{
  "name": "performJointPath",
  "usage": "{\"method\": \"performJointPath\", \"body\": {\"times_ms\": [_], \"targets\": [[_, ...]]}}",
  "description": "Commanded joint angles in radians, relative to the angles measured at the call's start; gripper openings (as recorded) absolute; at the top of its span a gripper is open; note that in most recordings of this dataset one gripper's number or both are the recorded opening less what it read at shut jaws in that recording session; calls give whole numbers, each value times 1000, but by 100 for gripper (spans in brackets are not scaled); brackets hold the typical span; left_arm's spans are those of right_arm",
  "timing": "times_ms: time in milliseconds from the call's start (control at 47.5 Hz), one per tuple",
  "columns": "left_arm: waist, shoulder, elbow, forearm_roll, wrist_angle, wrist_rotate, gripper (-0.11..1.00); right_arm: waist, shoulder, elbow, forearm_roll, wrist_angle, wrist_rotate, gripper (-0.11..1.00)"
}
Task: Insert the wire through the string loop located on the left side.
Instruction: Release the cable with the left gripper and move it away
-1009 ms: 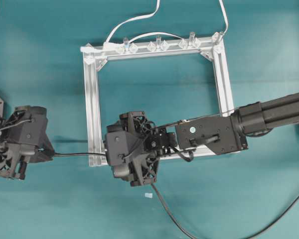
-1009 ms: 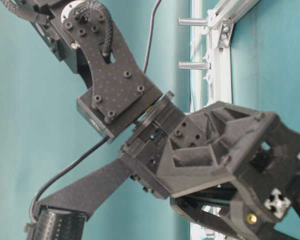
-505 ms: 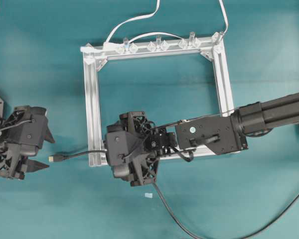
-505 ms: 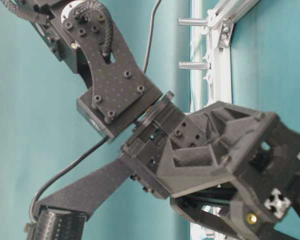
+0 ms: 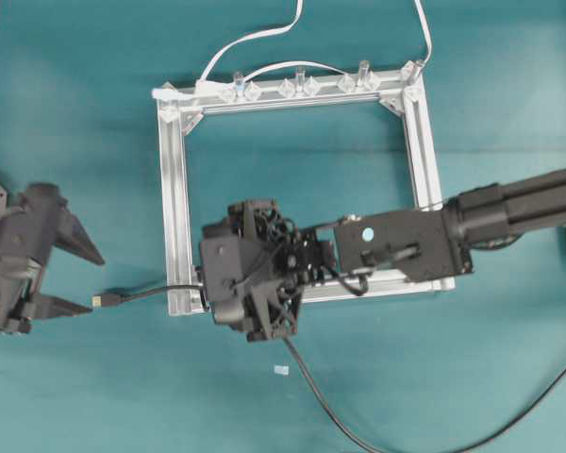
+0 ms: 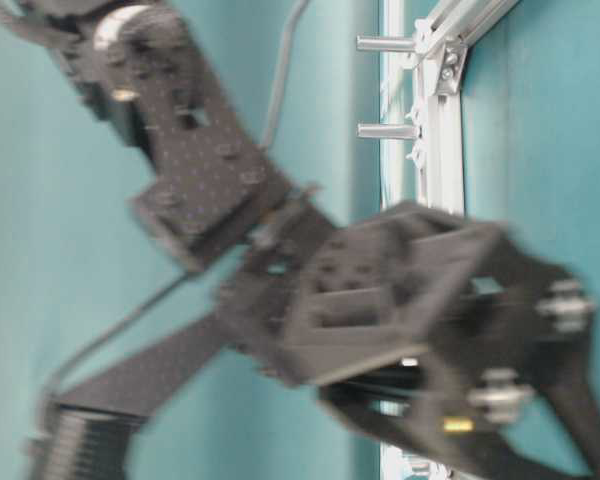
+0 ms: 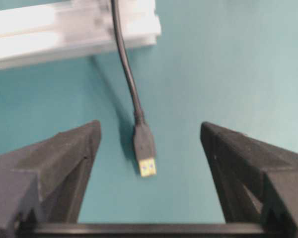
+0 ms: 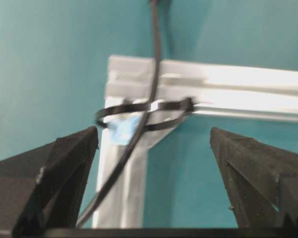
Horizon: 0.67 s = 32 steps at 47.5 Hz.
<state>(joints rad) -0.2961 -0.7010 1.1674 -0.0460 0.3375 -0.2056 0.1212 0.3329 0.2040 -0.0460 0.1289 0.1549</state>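
The wire's plug [image 5: 101,300] lies on the teal table just left of the silver frame's [image 5: 174,189] near-left corner. In the left wrist view the plug [image 7: 145,148] rests between the wide-apart fingers of my left gripper [image 7: 150,126], touching neither. Seen from overhead, the left gripper [image 5: 87,281] is open beside the plug. The wire [image 8: 134,139] runs through the string loop [image 8: 174,121], a thin dark band with a pale blue bit, tied at the frame corner [image 8: 238,94]. My right gripper [image 8: 154,131] is open above that corner, holding nothing; in the overhead view its body [image 5: 250,293] covers the loop.
The wire [image 5: 330,415] trails off toward the near right of the table. A white cable [image 5: 255,38] and clear clips [image 5: 297,87] sit along the frame's far bar. A small pale scrap [image 5: 280,369] lies near the right gripper. The right arm [image 6: 380,300] is blurred.
The left gripper was shut on the wire's end, then opened and dropped the plug on the table. It has since risen a little. The right gripper shifted slightly.
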Motion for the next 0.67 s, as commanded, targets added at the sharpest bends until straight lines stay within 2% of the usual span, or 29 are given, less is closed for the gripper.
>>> {"method": "performJointPath", "body": {"times_ms": [0, 126, 315, 652], "targets": [[34, -64, 0, 3, 18, 5, 80, -2, -60, -15, -26, -3, 0, 91], [66, -143, 9, 8, 41, 14, 80, -6, -83, -15, -52, -3, 2, 91], [103, -235, 26, 9, 60, 55, 80, -17, -112, -15, -54, -8, 2, 91], [138, -281, 46, 9, 61, 66, 80, -46, -115, -14, -54, -18, 11, 91]]}}
